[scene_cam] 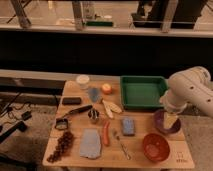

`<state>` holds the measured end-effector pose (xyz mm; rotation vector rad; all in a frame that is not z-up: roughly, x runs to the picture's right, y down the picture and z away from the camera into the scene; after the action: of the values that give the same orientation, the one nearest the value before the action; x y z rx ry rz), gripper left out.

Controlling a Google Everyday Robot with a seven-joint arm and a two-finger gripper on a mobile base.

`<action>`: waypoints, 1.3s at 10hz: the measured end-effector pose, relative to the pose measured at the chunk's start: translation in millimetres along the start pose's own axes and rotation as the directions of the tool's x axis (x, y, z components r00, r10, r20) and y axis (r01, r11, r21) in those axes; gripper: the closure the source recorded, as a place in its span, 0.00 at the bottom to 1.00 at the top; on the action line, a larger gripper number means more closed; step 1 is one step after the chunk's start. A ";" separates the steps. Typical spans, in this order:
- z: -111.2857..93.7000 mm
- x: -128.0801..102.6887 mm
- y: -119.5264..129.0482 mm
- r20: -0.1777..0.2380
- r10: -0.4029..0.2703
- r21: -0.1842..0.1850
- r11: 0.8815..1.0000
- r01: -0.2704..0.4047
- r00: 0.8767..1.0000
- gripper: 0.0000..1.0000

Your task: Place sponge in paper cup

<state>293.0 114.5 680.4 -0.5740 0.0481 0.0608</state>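
The sponge (128, 126), a small thick blue block, lies on the wooden table (165, 161) right of its middle. The paper cup (83, 81), short and cream-white, stands at the table's back left corner. My gripper (170, 120) hangs from the white arm (190, 90) at the table's right side, just above a purple bowl (159, 123). It stands open and holds nothing. It is well to the right of the sponge and far from the cup.
A green tray (142, 92) sits at the back right and a red bowl (155, 146) at the front right. A light-blue cloth (90, 143), a red-orange stick (106, 133), dark grapes (62, 145), a metal cup (93, 116), an orange fruit (106, 88) and a black block (71, 101) fill the left half.
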 end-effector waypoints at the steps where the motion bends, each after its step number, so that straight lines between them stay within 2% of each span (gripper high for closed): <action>1: -0.5 1.1 0.7 -0.005 0.006 0.001 1.000 -0.006 1.000 0.20; 2: -2.3 4.7 0.4 -0.029 0.041 0.030 0.999 -0.040 0.999 0.20; 3: -4.8 11.3 0.6 -0.079 0.133 0.086 0.988 -0.126 0.988 0.20; 4: -6.1 13.2 -0.2 -0.117 0.198 0.129 0.975 -0.182 0.973 0.20; 6: -6.8 16.7 -1.2 -0.159 0.259 0.186 0.956 -0.229 0.953 0.20; 8: -6.6 20.6 -3.2 -0.172 0.342 0.240 0.924 -0.297 0.924 0.20; 9: -6.0 20.9 -6.0 -0.170 0.389 0.268 0.902 -0.338 0.905 0.20; 11: -4.8 27.7 -9.2 -0.146 0.484 0.313 0.850 -0.424 0.863 0.20; 12: -5.2 30.6 -10.4 -0.120 0.525 0.329 0.822 -0.465 0.843 0.20; 13: -5.9 37.2 -10.5 -0.084 0.570 0.338 0.788 -0.515 0.817 0.20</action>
<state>330.8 104.1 678.8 -0.2393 0.4006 0.5622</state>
